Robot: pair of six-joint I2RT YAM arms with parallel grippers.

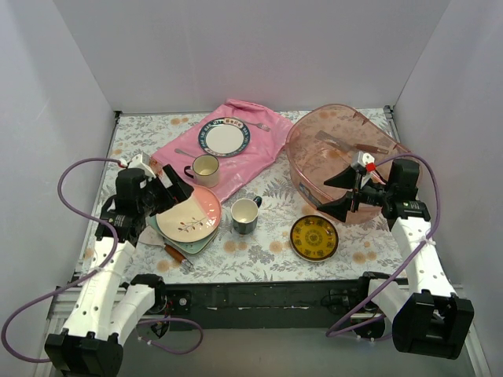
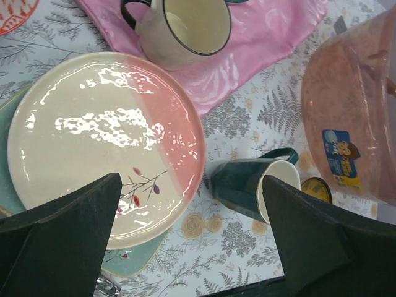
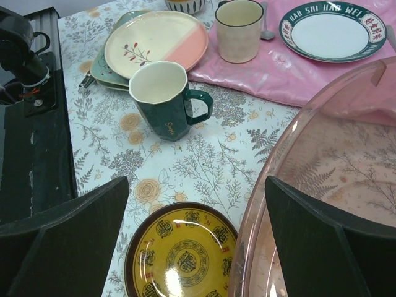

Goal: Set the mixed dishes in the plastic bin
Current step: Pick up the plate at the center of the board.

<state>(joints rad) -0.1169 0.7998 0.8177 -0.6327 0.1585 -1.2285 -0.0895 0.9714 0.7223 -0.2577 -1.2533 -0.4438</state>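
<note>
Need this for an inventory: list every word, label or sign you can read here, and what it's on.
"HAO SHI HAO WEI": rim of the green-rimmed plate; the characters beside it are too small to read.
Gold script on the dark green mug: too small to read.
Cartoon sticker on the plastic bin: lettering blurred.
Yellow plate: ornamental symbols, not readable.

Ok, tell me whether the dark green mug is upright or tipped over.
Upright. The dark green mug stands on its base on the floral tablecloth, with its rim facing up and its handle out to one side.
</note>
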